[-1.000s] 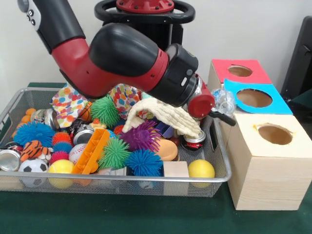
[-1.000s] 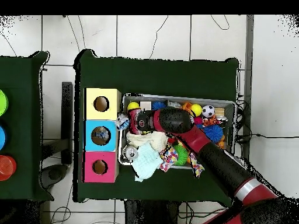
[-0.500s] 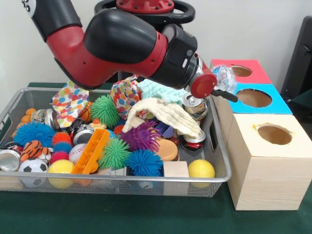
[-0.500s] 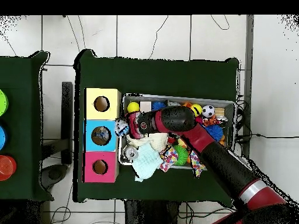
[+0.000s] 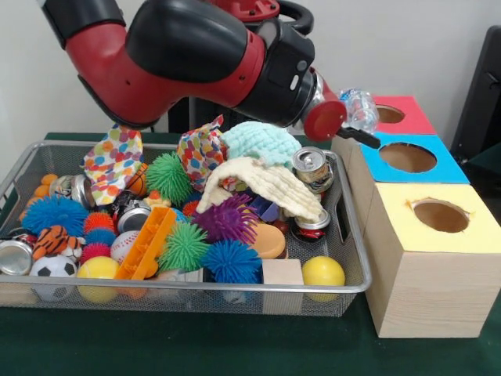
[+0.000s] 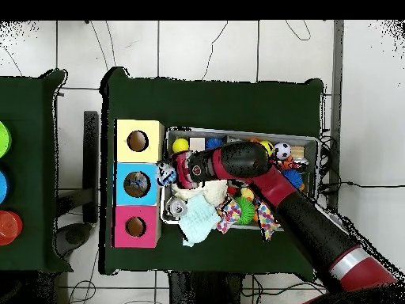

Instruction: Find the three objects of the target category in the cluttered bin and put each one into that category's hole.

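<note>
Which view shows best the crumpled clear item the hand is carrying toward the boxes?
The front view: the crumpled clear item shows in the hand, lifted above the wire bin and near the blue-topped box. The overhead view gives only a small pale blob between the bin's end and the blue box.

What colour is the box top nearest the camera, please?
Yellow box top, clearest in the front view.

A plain off-white wall (image 5: pixel 438 39) fills the far side of the front view, with a dark panel (image 5: pixel 484 94) at the right edge. The dark green cloth-covered desk (image 6: pixel 213 99) stands on a white tiled floor (image 6: pixel 206 47) crossed by thin black cables (image 6: pixel 212 49). A second green desk (image 6: pixel 32 119) lies left in the overhead view.
</note>
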You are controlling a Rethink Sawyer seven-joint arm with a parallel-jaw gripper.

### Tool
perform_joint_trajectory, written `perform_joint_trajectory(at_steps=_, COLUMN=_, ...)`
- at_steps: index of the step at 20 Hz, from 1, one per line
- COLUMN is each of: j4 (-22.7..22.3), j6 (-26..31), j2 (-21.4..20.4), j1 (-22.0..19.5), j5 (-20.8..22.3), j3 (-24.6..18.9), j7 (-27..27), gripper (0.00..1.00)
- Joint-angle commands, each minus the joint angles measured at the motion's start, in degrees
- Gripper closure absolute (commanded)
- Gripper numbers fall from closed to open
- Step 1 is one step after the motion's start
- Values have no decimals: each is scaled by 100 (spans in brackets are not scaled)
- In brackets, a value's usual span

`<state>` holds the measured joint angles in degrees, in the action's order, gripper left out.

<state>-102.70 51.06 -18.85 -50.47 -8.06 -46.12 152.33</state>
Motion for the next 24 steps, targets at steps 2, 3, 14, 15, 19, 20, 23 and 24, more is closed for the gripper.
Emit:
perform_joint_trajectory(at_steps=2, j4=-339, j6=-895, j2=-155, j1=461, j5=41, j3=405, j7=411, gripper=0)
perform_joint_trajectory(at_steps=3, j4=-396, j6=-1034, j2=-206, j1=551, j5=35, j3=440, j7=519, gripper=0)
perform_joint_trajectory(at_steps=14, j4=-623, j6=-1986, j2=85, j1=1135, j5=-263, j3=538, j7=609, gripper=0)
perform_joint_trajectory(at_steps=15, j4=-628, j6=-1920, j2=2, j1=1128, j5=-303, j3=548, j7=607, gripper=0)
perform_joint_trajectory(at_steps=19, j4=-656, j6=-1877, j2=-210, j1=1116, j5=-310, j3=609, j7=553, gripper=0)
perform_joint_trajectory(at_steps=20, j4=-656, j6=-1879, j2=-210, j1=1105, j5=-291, j3=625, j7=523, gripper=0)
perform_joint_trajectory(at_steps=23, j4=-702, j6=-1779, j2=-365, j1=1075, j5=-212, j3=618, j7=425, gripper=0)
perform_joint_trajectory(at_steps=24, j4=-696, j6=-1744, j2=-418, j1=1072, j5=-148, j3=632, j7=356, gripper=0)
